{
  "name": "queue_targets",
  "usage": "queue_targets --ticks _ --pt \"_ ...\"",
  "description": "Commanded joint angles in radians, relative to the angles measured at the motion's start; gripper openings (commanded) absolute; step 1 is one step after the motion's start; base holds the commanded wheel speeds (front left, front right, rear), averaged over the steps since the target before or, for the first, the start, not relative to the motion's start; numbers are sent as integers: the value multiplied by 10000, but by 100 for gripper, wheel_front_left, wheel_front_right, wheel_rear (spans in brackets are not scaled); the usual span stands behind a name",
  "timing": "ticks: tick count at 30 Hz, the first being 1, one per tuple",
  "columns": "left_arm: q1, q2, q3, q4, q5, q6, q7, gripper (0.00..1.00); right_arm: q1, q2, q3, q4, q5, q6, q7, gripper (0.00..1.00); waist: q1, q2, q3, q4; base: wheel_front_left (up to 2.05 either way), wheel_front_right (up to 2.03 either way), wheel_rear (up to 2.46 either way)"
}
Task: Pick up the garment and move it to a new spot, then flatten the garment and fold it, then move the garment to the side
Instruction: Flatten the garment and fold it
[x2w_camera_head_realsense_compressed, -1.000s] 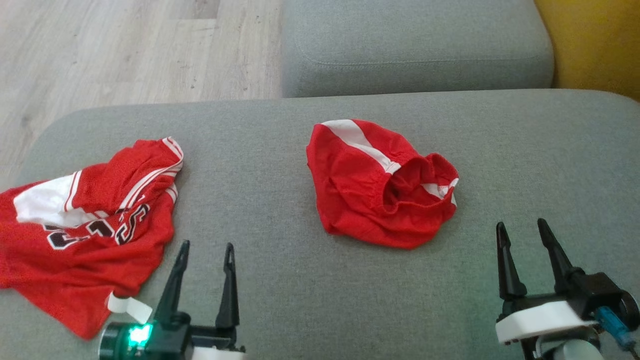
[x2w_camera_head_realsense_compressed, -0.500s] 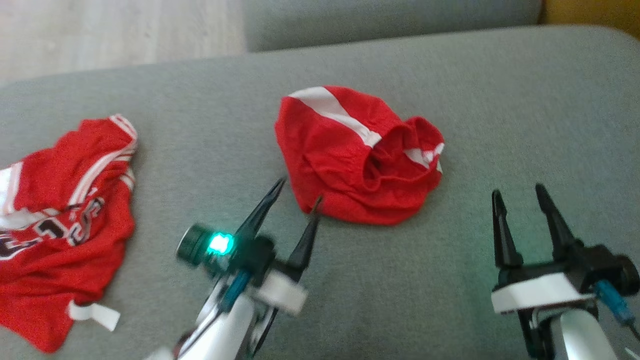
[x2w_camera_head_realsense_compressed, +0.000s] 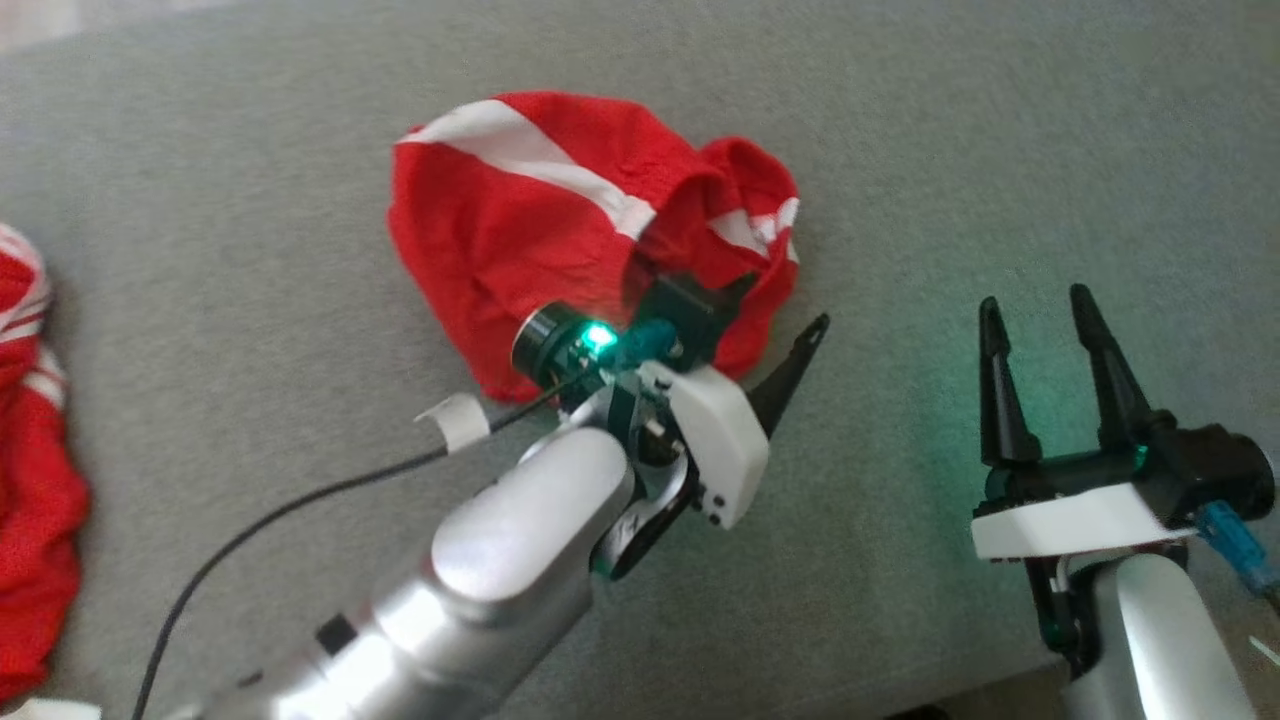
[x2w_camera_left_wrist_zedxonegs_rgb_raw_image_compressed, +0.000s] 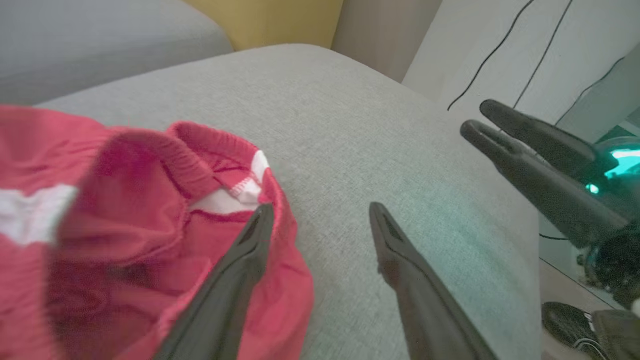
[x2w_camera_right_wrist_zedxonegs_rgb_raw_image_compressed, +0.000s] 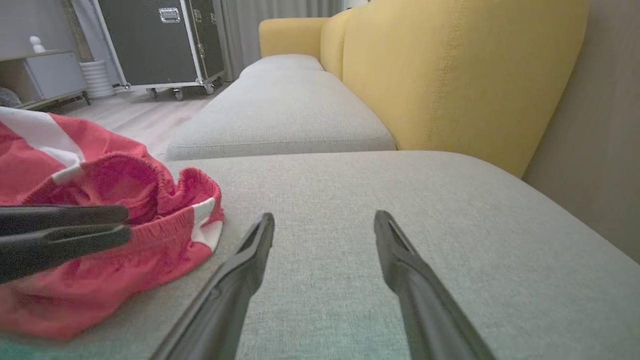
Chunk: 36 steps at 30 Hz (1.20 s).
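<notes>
The garment is a crumpled pair of red shorts with a white stripe, lying on the grey sofa cushion. My left gripper is open at its near right edge. In the left wrist view the left gripper has one finger over the garment by the waistband, and the other over bare cushion. My right gripper stands open to the right of the garment, over bare cushion and holding nothing. In the right wrist view the right gripper is wide apart, with the garment to its left.
A second red garment, a jersey, lies at the cushion's far left. A yellow sofa back rises on the right, and another grey cushion lies beyond. Farther off, a black wheeled case stands on the wooden floor.
The camera has tilted down and closer. My left arm has swung right and forward from the jersey's side to the shorts' near right edge. The right gripper has moved a little.
</notes>
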Motion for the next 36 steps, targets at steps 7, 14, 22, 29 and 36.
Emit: queue_targets --ticks 7,14,22,29,36 --pt "-1924 -14 -608 921 -1168 1125 158 100 -453 -51 404 -249 213 75 -53 100 -1 0 568 -836 0 0 0" --pt "-2750 -14 -1223 1952 -2177 1581 -136 100 -452 -51 451 -295 427 75 -53 100 -1 0 765 -1183 0 0 0" --pt "-3278 -14 -1798 2737 -2967 1737 -790 0 -470 -51 528 -379 669 75 -53 100 -1 0 753 -1345 0 0 0" --pt "-3331 -14 -2354 3070 -3665 1371 -987 0 -427 -51 556 -477 858 75 -53 100 -1 0 335 -1422 0 0 0" --pt "-3899 -14 -2392 2059 -4359 716 -1941 0 -130 -51 610 -352 804 75 -53 100 -1 0 -579 -1408 0 0 0"
